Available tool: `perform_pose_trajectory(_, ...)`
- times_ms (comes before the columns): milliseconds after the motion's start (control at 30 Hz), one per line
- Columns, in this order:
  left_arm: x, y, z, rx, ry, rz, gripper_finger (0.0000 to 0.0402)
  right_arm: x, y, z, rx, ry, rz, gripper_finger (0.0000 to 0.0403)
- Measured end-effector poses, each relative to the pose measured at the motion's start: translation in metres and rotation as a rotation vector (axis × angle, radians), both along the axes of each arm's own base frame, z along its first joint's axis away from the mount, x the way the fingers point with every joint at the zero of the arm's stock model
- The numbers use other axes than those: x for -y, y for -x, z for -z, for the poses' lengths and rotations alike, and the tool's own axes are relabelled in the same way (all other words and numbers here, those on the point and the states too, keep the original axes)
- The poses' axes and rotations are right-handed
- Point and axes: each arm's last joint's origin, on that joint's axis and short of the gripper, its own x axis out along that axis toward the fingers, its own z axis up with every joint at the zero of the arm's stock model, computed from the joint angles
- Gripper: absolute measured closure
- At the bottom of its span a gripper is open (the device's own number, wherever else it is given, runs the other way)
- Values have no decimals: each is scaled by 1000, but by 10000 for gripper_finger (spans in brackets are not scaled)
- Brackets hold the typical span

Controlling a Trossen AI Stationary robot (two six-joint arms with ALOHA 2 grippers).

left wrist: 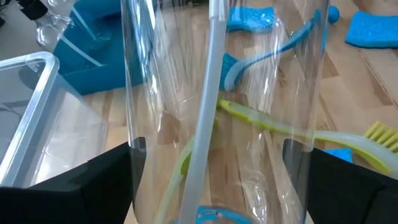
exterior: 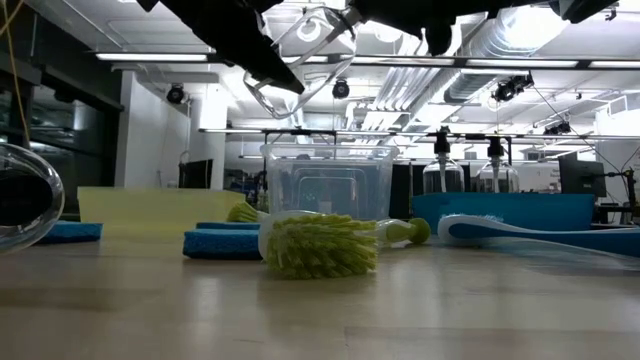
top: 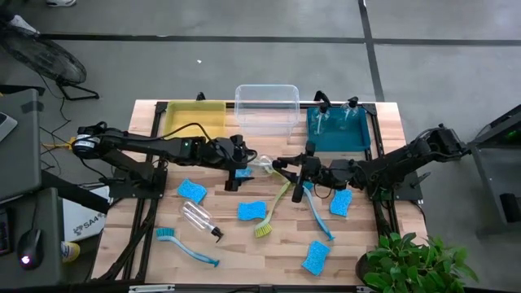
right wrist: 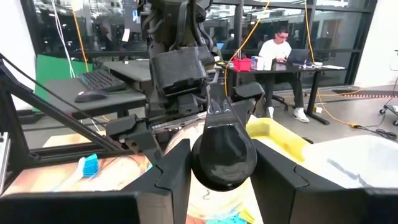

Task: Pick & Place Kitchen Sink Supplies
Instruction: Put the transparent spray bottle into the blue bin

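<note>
A clear spray bottle (top: 262, 163) with a black nozzle is held in the air between both grippers, above the table's middle; the low view shows the bottle (exterior: 300, 40) high up. My left gripper (top: 242, 161) is shut on its body, my right gripper (top: 297, 171) on its nozzle end. A second spray bottle (top: 198, 218) lies on its side on the table. Two more (top: 321, 122) stand in the teal bin. Several blue sponges (top: 251, 211), a yellow-green brush (top: 273, 212) and two blue brushes (top: 317, 216) lie flat on the wood. My left gripper (left wrist: 217, 168) pinches the bottle's clear body (left wrist: 161, 124) between its two fingers (left wrist: 106, 180), one on each side. It comes slanting down from the table's left. The bottle is lifted clear of the table. My right gripper (right wrist: 224, 168) has the bottle's black nozzle head (right wrist: 224, 149) between its two fingers (right wrist: 168, 180). It comes about level from the table's right, facing the left gripper. The nozzle end is clear of the table.
Yellow bin (top: 194, 118), clear bin (top: 266, 102) and teal bin (top: 358, 138) stand in a row along the far edge. The yellow-green brush head (exterior: 320, 245) and a sponge (exterior: 220, 243) lie below the held bottle. A potted plant (top: 415, 264) is at the near right corner.
</note>
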Motion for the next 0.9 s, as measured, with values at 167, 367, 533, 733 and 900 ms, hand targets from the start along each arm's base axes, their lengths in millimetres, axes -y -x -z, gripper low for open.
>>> perform_pose_trajectory(167,0,0,1,-2,10,-2,27,0,0,0,-1,1,2,276)
perform_pose_trajectory(367,0,-5,10,-43,16,-23,17,0,0,1,-12,7,4,276)
perform_pose_trajectory(533,2,-7,12,-43,68,50,14,0,0,1,-9,4,-6,276)
perform_pose_trajectory(733,3,-8,10,-27,98,38,14,0,0,1,-7,4,-2,277)
perform_pose_trajectory(900,3,-8,11,-35,84,49,14,0,0,1,-11,4,-2,277)
